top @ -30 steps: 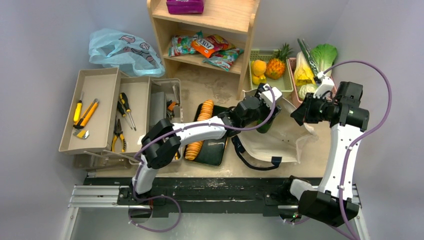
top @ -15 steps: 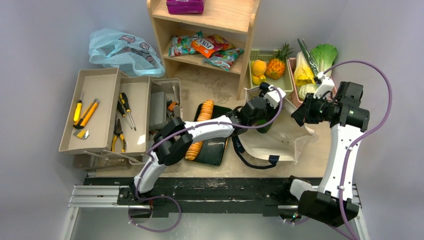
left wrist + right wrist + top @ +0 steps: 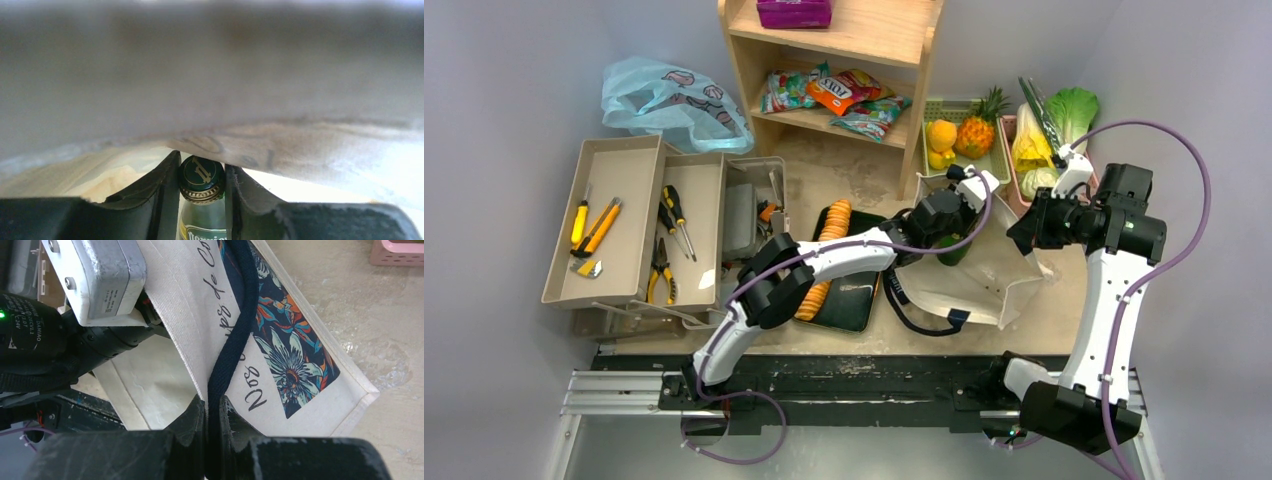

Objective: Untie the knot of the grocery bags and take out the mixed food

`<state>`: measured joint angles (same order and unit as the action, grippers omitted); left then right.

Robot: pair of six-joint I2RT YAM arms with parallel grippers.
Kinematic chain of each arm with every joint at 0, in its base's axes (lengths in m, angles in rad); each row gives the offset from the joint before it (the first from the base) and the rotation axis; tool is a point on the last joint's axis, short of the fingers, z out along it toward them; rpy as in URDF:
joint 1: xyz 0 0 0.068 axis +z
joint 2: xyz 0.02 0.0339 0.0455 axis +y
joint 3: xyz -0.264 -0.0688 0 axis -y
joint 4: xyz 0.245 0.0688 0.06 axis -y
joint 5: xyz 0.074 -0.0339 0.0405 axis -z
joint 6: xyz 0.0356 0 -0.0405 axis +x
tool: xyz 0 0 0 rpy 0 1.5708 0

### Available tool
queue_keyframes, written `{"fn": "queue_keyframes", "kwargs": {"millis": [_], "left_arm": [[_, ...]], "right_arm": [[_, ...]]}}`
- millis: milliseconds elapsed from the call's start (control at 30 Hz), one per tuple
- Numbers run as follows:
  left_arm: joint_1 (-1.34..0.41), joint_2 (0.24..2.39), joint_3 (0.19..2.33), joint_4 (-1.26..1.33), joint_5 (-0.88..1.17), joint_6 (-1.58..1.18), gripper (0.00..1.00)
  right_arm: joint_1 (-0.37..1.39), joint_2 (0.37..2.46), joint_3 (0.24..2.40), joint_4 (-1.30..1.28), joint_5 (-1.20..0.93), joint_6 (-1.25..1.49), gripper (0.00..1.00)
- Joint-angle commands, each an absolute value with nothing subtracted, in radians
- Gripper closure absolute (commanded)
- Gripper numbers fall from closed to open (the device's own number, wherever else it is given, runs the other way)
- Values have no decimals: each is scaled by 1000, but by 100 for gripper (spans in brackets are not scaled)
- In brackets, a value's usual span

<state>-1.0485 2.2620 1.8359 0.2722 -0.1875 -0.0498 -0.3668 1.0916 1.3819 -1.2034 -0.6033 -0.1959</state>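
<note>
Inside one canvas tote (image 3: 984,280), one green bottle (image 3: 202,174) between the left jaws

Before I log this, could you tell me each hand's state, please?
Left hand: closed on the green bottle.
Right hand: closed on the navy strap of the tote.
</note>
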Motion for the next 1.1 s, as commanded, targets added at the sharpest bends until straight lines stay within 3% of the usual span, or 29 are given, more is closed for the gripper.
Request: {"fn": "queue_keyframes", "kwargs": {"millis": [0,400,900,1067], "left_arm": [[-1027,2136,1742,394,-103,-50,100],[-1047,1818,1482,620,104,28,100],[-1003,1592,1497,505,105,-30,100],[-947,1536,1557,401,110,-76,100]], "right_arm": [[-365,1065,1419,-1208,-686,-178,100],[-365,1075,1363,-1140,-629,-123,100],[-365,1095,1336,-1132,-567,-159,100],[-365,1098,1332,-1123,-440,-186,100]]}}
